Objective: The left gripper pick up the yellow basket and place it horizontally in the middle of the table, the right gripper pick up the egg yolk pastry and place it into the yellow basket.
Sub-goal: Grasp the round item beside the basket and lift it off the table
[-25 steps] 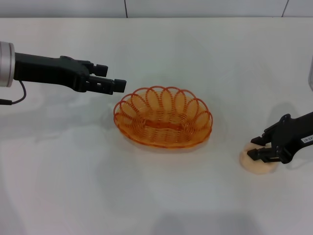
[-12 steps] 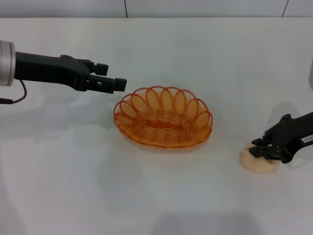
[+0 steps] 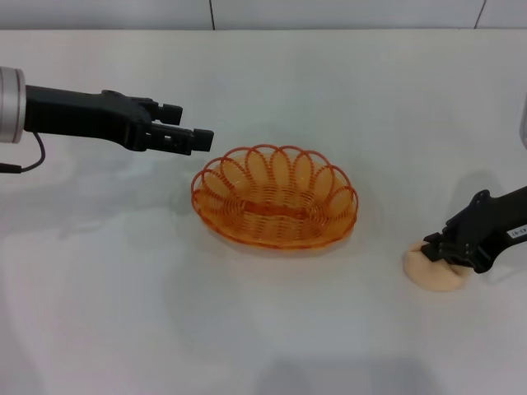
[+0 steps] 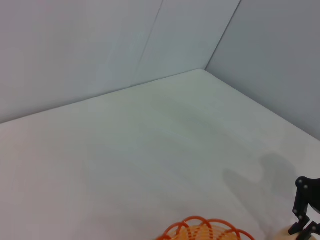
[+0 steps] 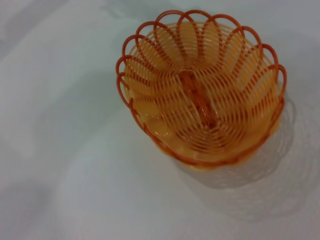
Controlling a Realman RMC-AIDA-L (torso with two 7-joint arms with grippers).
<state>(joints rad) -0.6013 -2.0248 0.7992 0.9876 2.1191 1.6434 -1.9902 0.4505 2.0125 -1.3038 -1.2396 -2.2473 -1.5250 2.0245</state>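
The yellow basket (image 3: 276,197) rests upright on the white table (image 3: 123,313) near its middle, empty. It shows in the right wrist view (image 5: 202,95), and its rim shows in the left wrist view (image 4: 200,230). My left gripper (image 3: 186,123) hovers open just to the left of the basket and behind it, not touching it. The egg yolk pastry (image 3: 436,273) lies on the table at the right. My right gripper (image 3: 434,249) is down on the pastry's top with its fingers closed on it. It also shows in the left wrist view (image 4: 305,220).
Grey wall panels (image 4: 100,45) stand behind the table's far edge. A black cable (image 3: 20,164) hangs from the left arm. Bare table lies between the basket and the pastry.
My right gripper's fingers have closed together on the pastry. The left gripper has stayed still near the basket rim. The basket has not moved.
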